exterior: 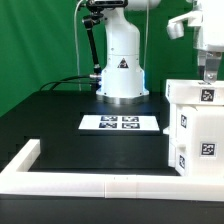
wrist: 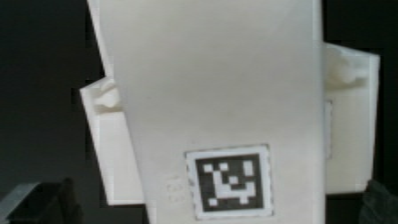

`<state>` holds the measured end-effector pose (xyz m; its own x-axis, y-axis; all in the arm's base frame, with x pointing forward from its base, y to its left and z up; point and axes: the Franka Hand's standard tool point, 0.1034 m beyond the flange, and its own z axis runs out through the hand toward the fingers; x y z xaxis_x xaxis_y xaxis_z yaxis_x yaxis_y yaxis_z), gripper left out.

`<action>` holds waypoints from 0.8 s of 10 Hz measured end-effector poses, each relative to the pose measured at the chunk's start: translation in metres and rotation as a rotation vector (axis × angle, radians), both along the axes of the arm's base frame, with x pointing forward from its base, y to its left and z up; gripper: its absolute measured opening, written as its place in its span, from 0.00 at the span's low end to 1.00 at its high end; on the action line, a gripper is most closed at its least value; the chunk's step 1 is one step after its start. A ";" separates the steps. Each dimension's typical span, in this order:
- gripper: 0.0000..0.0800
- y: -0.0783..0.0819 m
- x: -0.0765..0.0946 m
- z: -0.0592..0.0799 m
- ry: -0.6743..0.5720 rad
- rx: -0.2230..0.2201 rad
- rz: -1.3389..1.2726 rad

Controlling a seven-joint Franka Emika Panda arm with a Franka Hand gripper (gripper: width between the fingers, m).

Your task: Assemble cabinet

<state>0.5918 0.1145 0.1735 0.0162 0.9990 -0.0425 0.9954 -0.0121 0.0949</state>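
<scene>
The cabinet (exterior: 193, 128), a white boxy unit with black-and-white tags on its faces, stands on the black table (exterior: 60, 115) at the exterior view's right, just beside the marker board (exterior: 119, 123) and close to the white border rail (exterior: 100, 184). The gripper (exterior: 209, 73) hangs directly above the cabinet's top, touching or nearly touching it; its claw is apart. In the wrist view a white cabinet panel (wrist: 205, 100) with one tag (wrist: 231, 181) runs down the middle of the frame.
</scene>
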 end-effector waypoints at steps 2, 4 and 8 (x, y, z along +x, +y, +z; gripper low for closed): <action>1.00 -0.005 -0.004 -0.007 0.016 -0.014 0.119; 1.00 -0.008 -0.004 -0.017 0.027 -0.027 0.140; 0.83 -0.010 -0.005 -0.024 0.038 -0.029 0.118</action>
<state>0.5867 0.1045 0.1492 -0.1040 0.9922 -0.0693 0.9926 0.1080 0.0556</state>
